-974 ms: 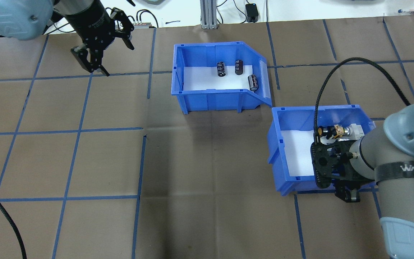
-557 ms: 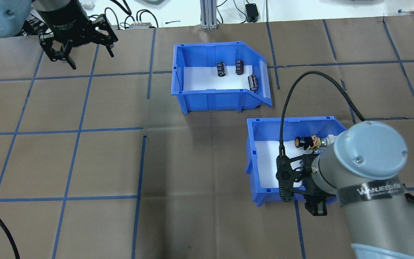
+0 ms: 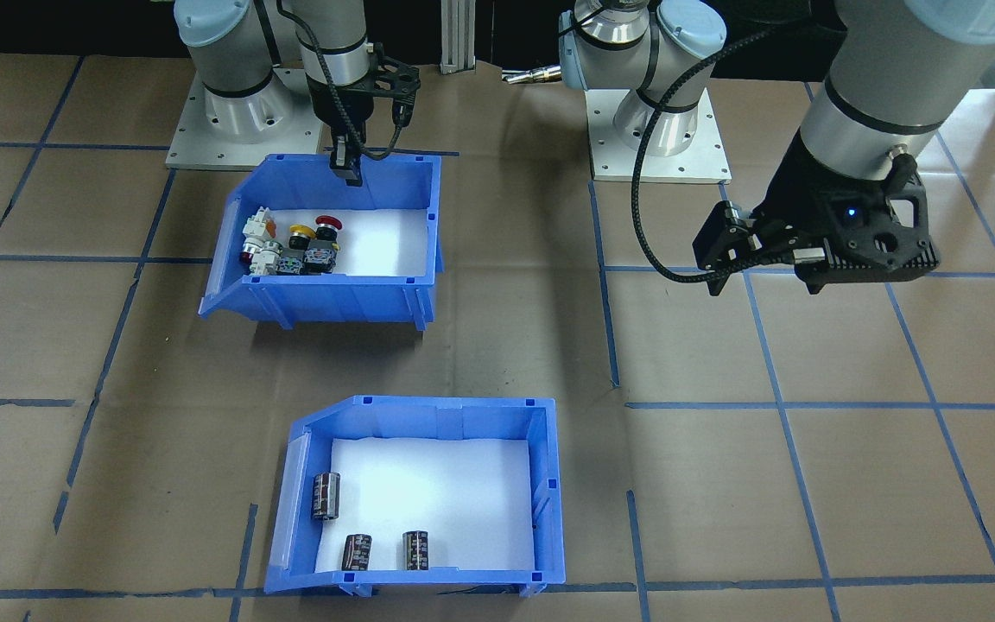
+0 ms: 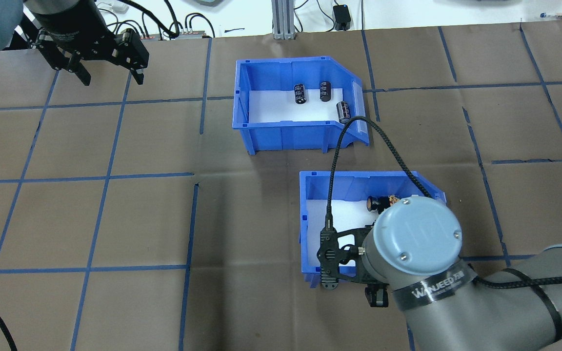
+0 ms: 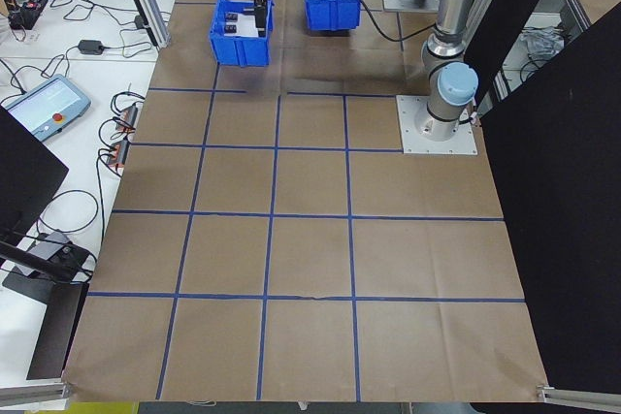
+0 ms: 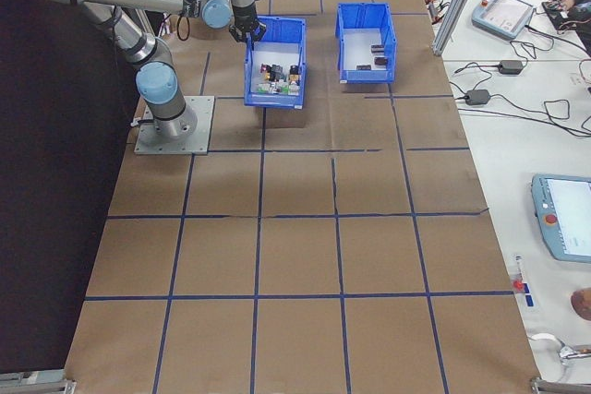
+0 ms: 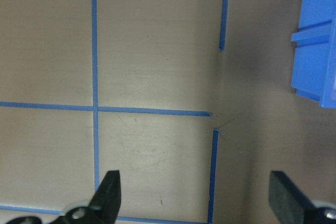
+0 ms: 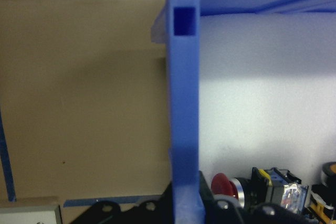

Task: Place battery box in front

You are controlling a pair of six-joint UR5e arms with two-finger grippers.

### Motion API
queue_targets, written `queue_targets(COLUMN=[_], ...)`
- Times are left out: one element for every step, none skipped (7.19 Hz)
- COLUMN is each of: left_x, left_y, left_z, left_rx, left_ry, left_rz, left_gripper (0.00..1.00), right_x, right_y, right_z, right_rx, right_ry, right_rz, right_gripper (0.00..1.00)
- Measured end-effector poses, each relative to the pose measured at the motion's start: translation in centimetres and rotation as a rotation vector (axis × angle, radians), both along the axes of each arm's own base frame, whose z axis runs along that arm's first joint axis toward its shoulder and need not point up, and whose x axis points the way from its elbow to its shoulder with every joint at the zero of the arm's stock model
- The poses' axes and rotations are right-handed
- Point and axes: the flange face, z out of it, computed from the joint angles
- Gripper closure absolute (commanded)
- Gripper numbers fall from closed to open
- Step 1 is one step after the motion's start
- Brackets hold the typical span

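Nearest the robot's base, the right gripper (image 3: 347, 169) is clamped on the back wall of the switch bin (image 4: 310, 229), its fingers closed on either side of that blue wall with the red and yellow push buttons (image 3: 303, 242) lying inside just beside it. Farther out across the table, the battery box (image 4: 281, 129) rests on the brown paper with three dark cells (image 4: 322, 97) on its white pad, apart from the switch bin. Well off to the side, the left gripper (image 4: 110, 73) hangs above bare table with its fingers spread wide and nothing between them.
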Motion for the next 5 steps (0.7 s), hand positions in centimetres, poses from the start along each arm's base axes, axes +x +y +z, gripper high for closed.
queue_targets(left_x=[-0.5,-1.3,-2.3,-2.9,-3.2], left_y=[1.4,3.3,5.3,6.6,7.4], left_z=[0.8,1.4,1.5,0.8,0.1], left_rx=[0.011,0.026,0.036,0.051,0.062], left_ry=[0.011,0.027,0.037,0.042,0.045], left_rz=[-0.013,-0.023,-0.033,-0.045,-0.053], left_gripper=[0.0,0.0,0.0,0.0,0.0], right_x=[2.1,4.4,6.5,8.1,9.1], right_y=[0.1,-0.2,-0.5,-0.8,-1.0], right_z=[-0.4,-0.5,-1.0,-1.7,-2.3], right_rx=[-0.017,-0.028,-0.037,-0.054,-0.072], right_ry=[0.006,0.014,0.029,0.034,0.028], right_rz=[-0.006,-0.013,-0.015,-0.01,-0.007], right_gripper=[0.94,0.95,0.95,0.95,0.95])
